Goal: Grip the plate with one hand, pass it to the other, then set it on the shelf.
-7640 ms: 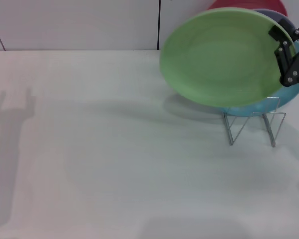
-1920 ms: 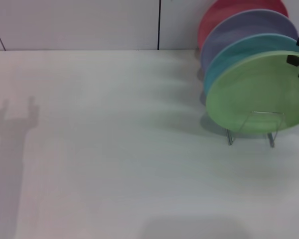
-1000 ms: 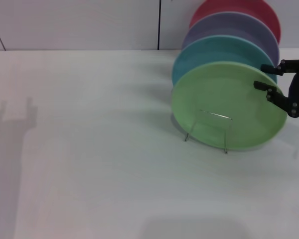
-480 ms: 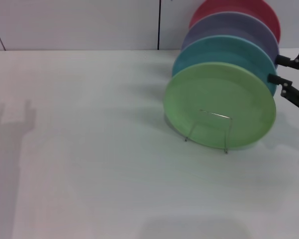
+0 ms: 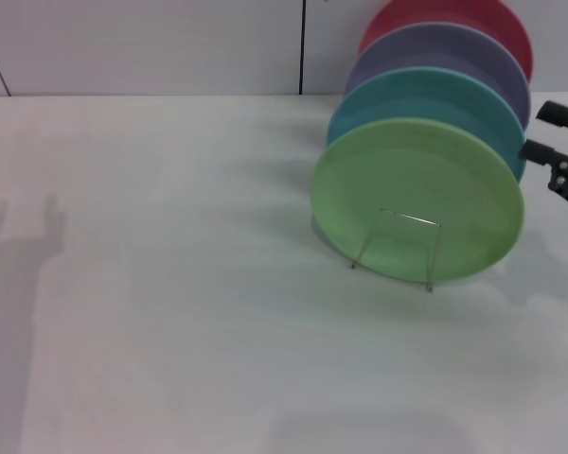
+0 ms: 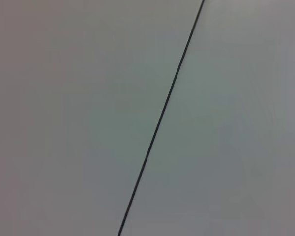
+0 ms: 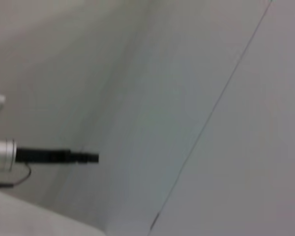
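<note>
The light green plate (image 5: 417, 199) stands upright at the front of the shelf (image 5: 409, 218), whose thin wire loop crosses its lower face. My right gripper (image 5: 538, 132) hovers open just off the plate's right rim, touching nothing. In the right wrist view my left gripper (image 7: 64, 156) shows far off as a black bar on the green-lit arm, held level in front of a wall. It is outside the head view, where only its shadow falls on the table at the left.
Behind the green plate stand a turquoise plate (image 5: 407, 95), a lavender plate (image 5: 435, 52) and a red plate (image 5: 445, 17) in the same rack. The white table (image 5: 170, 284) stretches to the left and front. The left wrist view shows only a wall with a dark seam (image 6: 162, 113).
My right gripper carried the green plate into the rack's front slot, let it go, and over the last half second drew back to the right. The plate stays upright.
</note>
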Available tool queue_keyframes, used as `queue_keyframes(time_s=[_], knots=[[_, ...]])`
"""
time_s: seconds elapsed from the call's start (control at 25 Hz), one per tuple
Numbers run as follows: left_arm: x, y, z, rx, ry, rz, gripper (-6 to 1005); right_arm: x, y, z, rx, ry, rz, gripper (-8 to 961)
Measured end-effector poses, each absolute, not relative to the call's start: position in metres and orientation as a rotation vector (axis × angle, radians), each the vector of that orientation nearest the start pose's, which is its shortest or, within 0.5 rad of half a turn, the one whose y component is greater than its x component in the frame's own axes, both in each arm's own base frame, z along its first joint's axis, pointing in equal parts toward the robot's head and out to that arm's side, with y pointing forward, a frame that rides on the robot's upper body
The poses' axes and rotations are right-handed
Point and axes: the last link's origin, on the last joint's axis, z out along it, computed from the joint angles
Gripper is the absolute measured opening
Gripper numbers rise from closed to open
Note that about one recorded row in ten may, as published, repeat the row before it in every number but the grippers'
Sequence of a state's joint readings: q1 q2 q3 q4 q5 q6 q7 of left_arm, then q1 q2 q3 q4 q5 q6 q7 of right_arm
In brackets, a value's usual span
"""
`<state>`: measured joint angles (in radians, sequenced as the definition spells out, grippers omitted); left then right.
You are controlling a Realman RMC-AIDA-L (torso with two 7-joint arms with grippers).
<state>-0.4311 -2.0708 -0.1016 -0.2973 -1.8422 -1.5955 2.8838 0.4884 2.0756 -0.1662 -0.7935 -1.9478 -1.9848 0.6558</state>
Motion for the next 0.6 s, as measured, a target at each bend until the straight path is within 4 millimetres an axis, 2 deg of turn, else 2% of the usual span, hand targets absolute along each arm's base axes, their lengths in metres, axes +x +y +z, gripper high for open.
queue_keyframes(time_s=[0.2,0.36,0.6], knots=[[-0.309,0.295,0.010,-1.231,-0.581,-1.093,668,0.264,0.285,0.099,-2.110,-0.346,1.031,289],[-0.310,0.296,0.013,-1.253,-0.553,-1.083,668,0.263,0.283,0.098,-2.037,-0.302,1.118,289],[-0.319,0.304,0.031,-1.293,-0.460,-1.012,668,0.265,0.289,0.090,-1.865,-0.131,1.282,289]])
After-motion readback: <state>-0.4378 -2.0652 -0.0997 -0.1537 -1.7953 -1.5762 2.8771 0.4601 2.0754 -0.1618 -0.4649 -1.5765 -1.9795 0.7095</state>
